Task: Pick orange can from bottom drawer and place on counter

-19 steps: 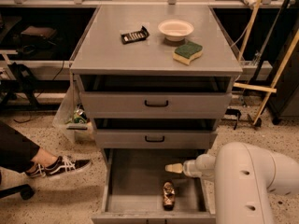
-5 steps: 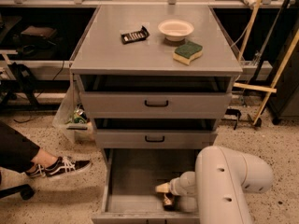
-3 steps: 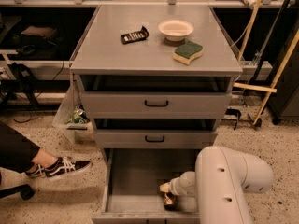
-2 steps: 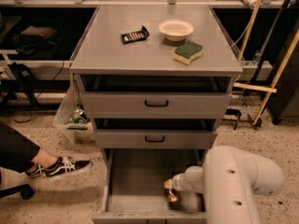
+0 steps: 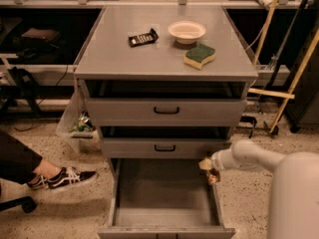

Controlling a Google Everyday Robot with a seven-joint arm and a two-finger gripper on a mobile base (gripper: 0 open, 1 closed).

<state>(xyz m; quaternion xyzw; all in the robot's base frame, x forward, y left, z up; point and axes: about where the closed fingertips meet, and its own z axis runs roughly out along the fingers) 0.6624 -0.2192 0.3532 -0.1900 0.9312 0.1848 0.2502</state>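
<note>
No brand or lettering can be made out on the orange can (image 5: 214,176); any print on it is too small to be read. The black flat object (image 5: 143,38) on the tabletop (image 5: 114,59) shows a row of pale marks, and nothing legible is seen there either.

The gripper (image 5: 208,167) is found at 4 o'clock in the view, at the end of the white arm (image 5: 249,156) reaching in from the right. The cream fingers (image 5: 204,163) are closed on the can, which is held at 5 o'clock from them, hanging just under the tips. The can is carried clear of the floor of the bottom drawer (image 5: 164,193), above that drawer's right wall and just below the front of the middle drawer (image 5: 164,147).

The bottom drawer is pulled fully out, its grey floor in plain sight. Above the can at 12 o'clock, the middle drawer and the top drawer (image 5: 166,111), both with black handles, are seen slightly open, and their fronts stand between the can and the tabletop.

On the tabletop, a pale bowl (image 5: 187,31) is set at 1 o'clock, a green-and-yellow sponge (image 5: 200,56) at 5 o'clock from it, the black object at 9 o'clock from it.

At 8 o'clock a person's dark shoe (image 5: 65,178) is planted on the speckled floor; a plastic bag (image 5: 79,124) hangs beside the cabinet's left wall. Wooden poles (image 5: 294,81) are leaned at 3 o'clock.
</note>
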